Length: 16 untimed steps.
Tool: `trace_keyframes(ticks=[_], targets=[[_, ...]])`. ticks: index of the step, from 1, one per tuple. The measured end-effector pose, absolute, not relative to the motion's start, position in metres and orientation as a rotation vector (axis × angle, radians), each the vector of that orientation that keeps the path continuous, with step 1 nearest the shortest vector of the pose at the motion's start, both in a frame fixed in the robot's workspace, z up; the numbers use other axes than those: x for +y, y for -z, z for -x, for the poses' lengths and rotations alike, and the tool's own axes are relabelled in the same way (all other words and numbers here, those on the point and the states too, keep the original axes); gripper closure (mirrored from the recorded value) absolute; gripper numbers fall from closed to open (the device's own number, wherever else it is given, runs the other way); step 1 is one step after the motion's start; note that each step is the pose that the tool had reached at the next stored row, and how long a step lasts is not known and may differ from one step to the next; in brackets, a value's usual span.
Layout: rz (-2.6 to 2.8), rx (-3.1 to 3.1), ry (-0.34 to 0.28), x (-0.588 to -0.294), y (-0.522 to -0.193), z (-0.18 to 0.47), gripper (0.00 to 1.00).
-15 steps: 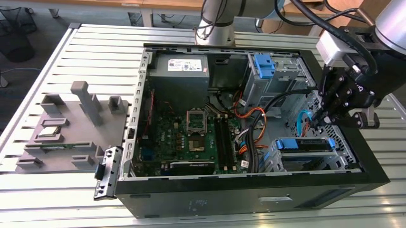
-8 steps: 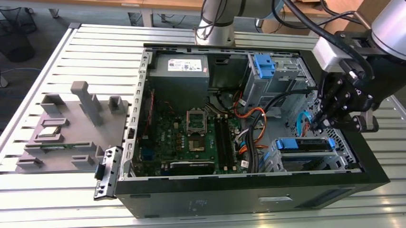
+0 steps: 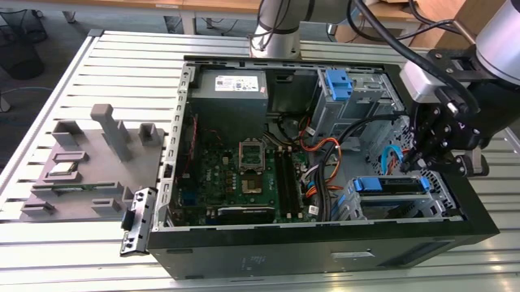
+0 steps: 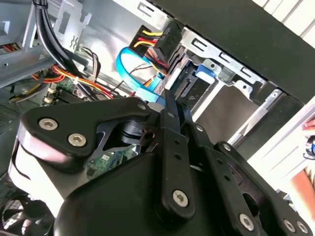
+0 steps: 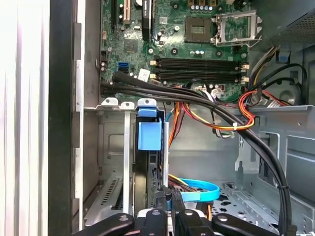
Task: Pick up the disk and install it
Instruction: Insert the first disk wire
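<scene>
We are working at the drive cage point(image 3: 445, 196) in the corner of the open computer case point(image 3: 325, 249) that is lying on the slatted table point(image 3: 122, 48), at the exterior view's right. The disk point(image 3: 390, 185) is sitting in that cage in its blue frame, and in the first wrist view it is showing edge-on, with the frame's blue tab point(image 5: 149, 135) at the far end of the slot. The gripper point(image 3: 416, 163) is hanging just over the disk's cable-side end. In the second wrist view the fingers point(image 4: 173, 142) are drawn together to a thin slit, and we are not making out anything held between them. We are judging this to be the seating stage. To do it well, we are wanting any pressure kept straight along the cage rails and not to one side, so the frame's clips are catching evenly. We are also minding the blue ribbon cable point(image 5: 199, 189) and the power connector point(image 4: 170, 37) just beside the fingertips, since either could snag or get pinched against the cage.
</scene>
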State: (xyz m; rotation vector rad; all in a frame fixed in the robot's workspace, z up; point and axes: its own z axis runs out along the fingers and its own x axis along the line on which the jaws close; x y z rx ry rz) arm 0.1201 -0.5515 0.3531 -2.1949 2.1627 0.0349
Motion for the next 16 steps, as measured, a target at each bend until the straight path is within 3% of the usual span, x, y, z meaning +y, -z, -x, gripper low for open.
trace_keyframes(ticks=[16], targets=[[2.171,2.116,0.042,-0.557,-0.349,-0.103,0.84]])
